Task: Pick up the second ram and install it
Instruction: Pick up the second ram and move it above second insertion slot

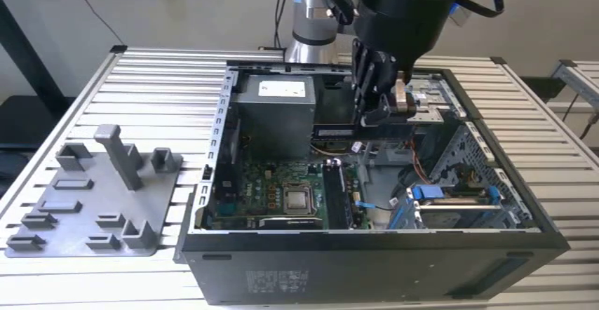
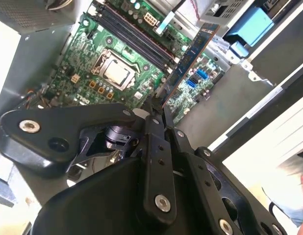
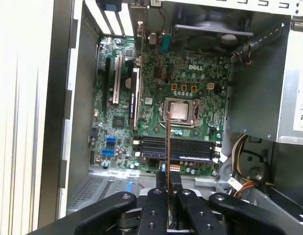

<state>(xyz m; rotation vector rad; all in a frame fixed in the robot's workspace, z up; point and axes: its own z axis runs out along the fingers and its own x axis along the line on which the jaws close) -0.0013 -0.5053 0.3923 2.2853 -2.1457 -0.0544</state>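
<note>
We are holding the second ram (image 2: pixel 190 51) clamped between our fingers (image 2: pixel 154 132), edge-on and raised above the green motherboard (image 3: pixel 200 83) in the open computer case (image 1: pixel 374 261), which is lying on the slatted table (image 1: pixel 150 78).

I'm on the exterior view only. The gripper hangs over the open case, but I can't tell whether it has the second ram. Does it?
Observer: Yes. In the second wrist view the second ram sticks out from between the closed fingers of the gripper.
Operator: Is it seated in a slot?
Observer: No. In the first wrist view it shows edge-on, held in the air over the motherboard, not pushed into the memory slots.
Operator: Is it lined up with them?
Observer: Not in the first wrist view. Its thin edge crosses the slots instead of running along them.
</note>
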